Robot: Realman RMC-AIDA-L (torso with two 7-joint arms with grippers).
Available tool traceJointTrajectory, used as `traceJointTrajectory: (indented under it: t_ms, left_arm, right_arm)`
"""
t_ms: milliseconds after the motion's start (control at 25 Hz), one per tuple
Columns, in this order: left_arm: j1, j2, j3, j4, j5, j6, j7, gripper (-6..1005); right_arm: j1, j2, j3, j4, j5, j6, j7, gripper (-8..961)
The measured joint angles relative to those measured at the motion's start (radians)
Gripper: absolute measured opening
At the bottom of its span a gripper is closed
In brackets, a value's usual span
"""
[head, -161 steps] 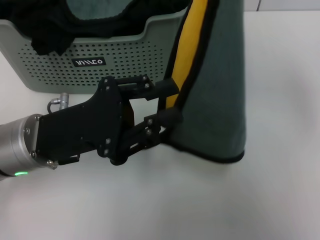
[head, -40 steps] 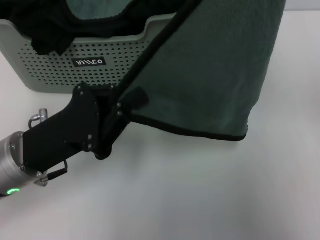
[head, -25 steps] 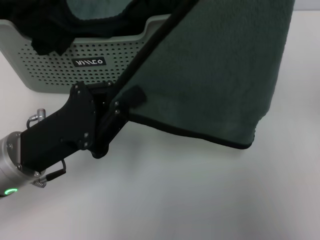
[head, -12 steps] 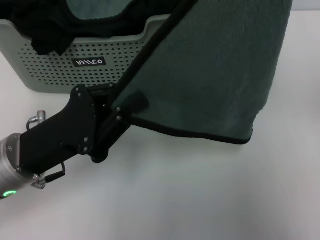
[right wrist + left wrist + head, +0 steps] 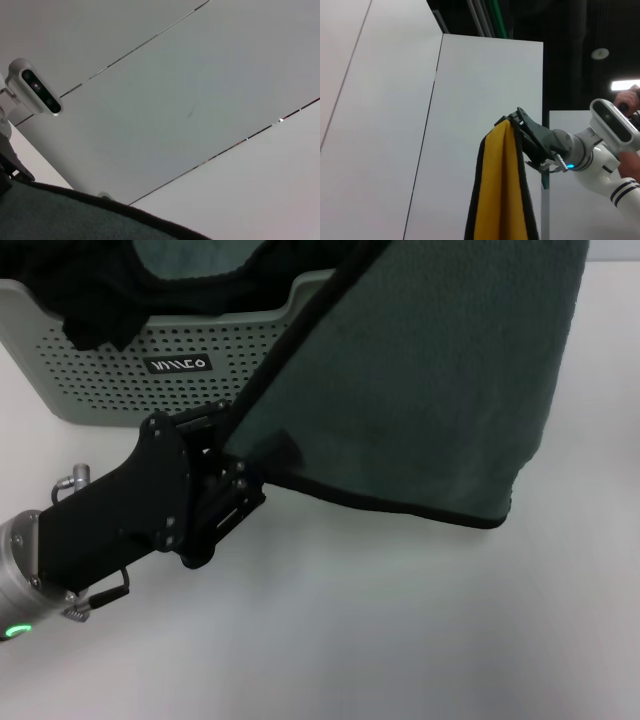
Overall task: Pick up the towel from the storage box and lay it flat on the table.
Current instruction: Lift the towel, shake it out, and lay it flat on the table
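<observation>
The towel (image 5: 420,390), dark teal-green with black piping, hangs spread in front of me, its lower edge well above the table (image 5: 400,630). My left gripper (image 5: 262,462) is part open at the towel's lower left corner, well above the table in front of the storage box (image 5: 120,390). My right gripper is out of the head view; the left wrist view shows it (image 5: 516,122) shut on the top of the hanging cloth, whose other face (image 5: 500,190) is yellow with black edging. The right wrist view shows the towel's top edge (image 5: 60,215).
The pale green storage box stands at the back left with all-black fabric (image 5: 90,290) draped over its rim. White tabletop stretches in front of and to the right of the towel.
The towel, earlier hanging folded with yellow showing, now hangs spread wide. In the last half second my left gripper stayed almost still at the corner.
</observation>
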Motion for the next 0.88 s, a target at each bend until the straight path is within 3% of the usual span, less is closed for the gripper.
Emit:
traceJointTrajectory:
  t_ms: [360,880]
  left_arm:
    - [0.022,-0.001,-0.001,-0.006,0.000,-0.005,0.037,269]
    - [0.042,0.005,0.001,-0.006,0.000,-0.007,0.055,266]
  right_arm:
    - [-0.009,0.000,0.001,-0.020,0.018,0.002,0.004,21]
    - [-0.023,0.001,0.018,-0.022,0.032,0.002,0.001,24]
